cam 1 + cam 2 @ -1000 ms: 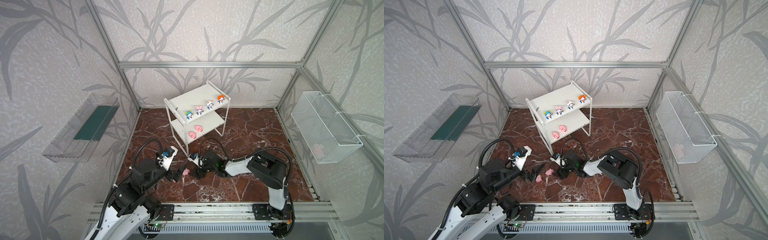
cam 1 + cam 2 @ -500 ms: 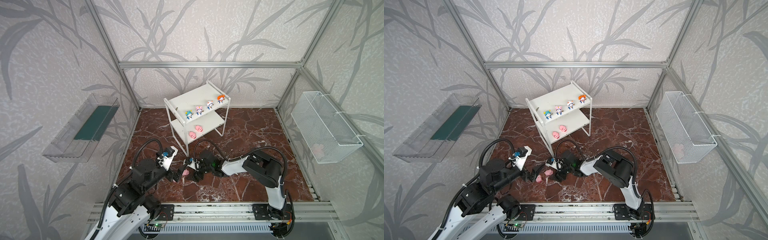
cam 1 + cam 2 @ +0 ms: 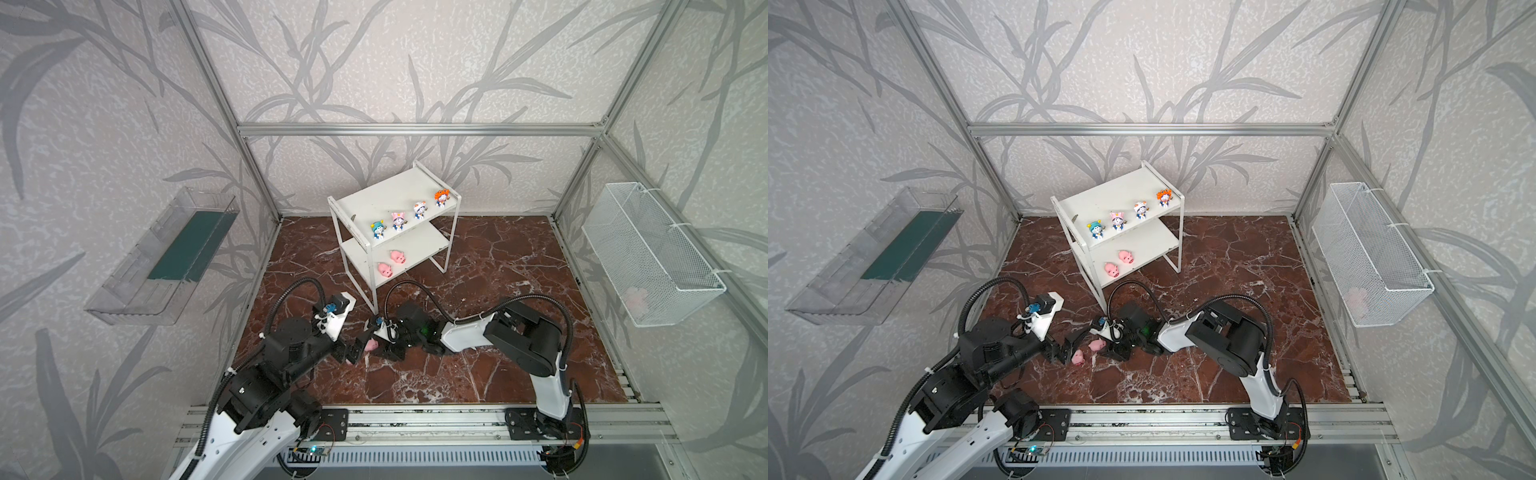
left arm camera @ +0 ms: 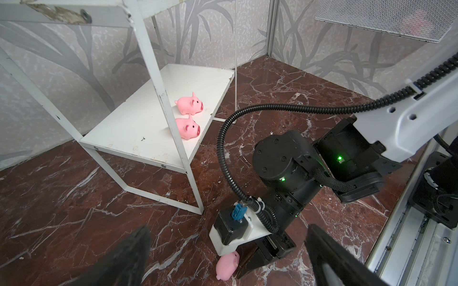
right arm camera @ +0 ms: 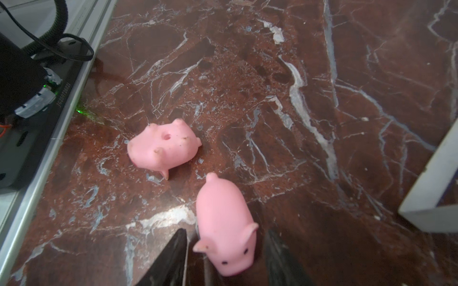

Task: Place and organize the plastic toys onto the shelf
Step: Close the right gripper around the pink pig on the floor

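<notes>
Inspector: Pigs are wanted on the shelf [image 3: 386, 194]; where are the loose ones found?

Handler: Two are seen on the marble floor [image 5: 297, 74], near the shelf's nearest corner leg, on the robot's side of it; the upright pig [image 5: 224, 222] is straddled by the right gripper [image 5: 226, 231]; the overturned pig [image 5: 162, 146] is laid just beside it, slightly farther from the shelf and close to the left gripper [image 3: 1068, 348]; two more pigs [image 3: 385, 270] are already stood on the shelf's lower board, and four figurines [image 3: 398, 220] are lined along the front edge of its top board.

Inspector: How are the grippers set?

Handler: The left one is spread wide and nothing is held in it; the right one's jaws stand partly closed on either side of the pig's head, yet slivers of floor are seen between jaws and pig, so no grip is judged to be made.

Inspector: How is the pig expected to handle, and where should it be taken?

Handler: It is judged light, hollow and soft, since a vent hole is shown in the overturned one's belly; the smooth rounded skin is likely to be squeezed out of a hard pinch; hold is best taken across the flanks at mid-body, not at the snout or the thin ears, and only gentle pressure is called for.
</notes>
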{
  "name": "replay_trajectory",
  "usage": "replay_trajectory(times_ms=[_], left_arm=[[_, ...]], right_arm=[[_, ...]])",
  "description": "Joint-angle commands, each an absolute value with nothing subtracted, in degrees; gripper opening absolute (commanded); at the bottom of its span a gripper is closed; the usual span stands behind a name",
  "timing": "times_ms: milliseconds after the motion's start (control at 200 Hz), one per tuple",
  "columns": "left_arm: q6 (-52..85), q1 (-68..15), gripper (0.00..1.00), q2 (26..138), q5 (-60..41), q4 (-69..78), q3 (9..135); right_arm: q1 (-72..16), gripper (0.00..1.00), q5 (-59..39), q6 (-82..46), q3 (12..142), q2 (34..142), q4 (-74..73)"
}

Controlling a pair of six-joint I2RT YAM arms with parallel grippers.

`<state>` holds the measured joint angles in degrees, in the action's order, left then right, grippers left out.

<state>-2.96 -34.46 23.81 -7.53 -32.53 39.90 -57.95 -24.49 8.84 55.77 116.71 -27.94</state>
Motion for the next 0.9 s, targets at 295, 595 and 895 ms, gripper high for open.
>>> replay_trajectory(times_ms=[295, 595, 895], left_arm=[[-2.99, -34.56, 0.99, 23.38, -7.60, -31.82, 39.24], [-2.89, -34.53, 0.99, 23.58, -7.83, -31.71, 39.24], [-2.90, -34.44, 0.99, 24.08, -8.26, -31.49, 39.35]], right_arm=[[-58.30, 0.32, -20.36, 8.24, 52.12, 112.82, -25.77], [-58.32, 0.29, -13.04, 7.43, 45.02, 103.94, -23.14], [-56.46, 0.29, -1.12, 2.83, 39.42, 90.77, -15.11]])
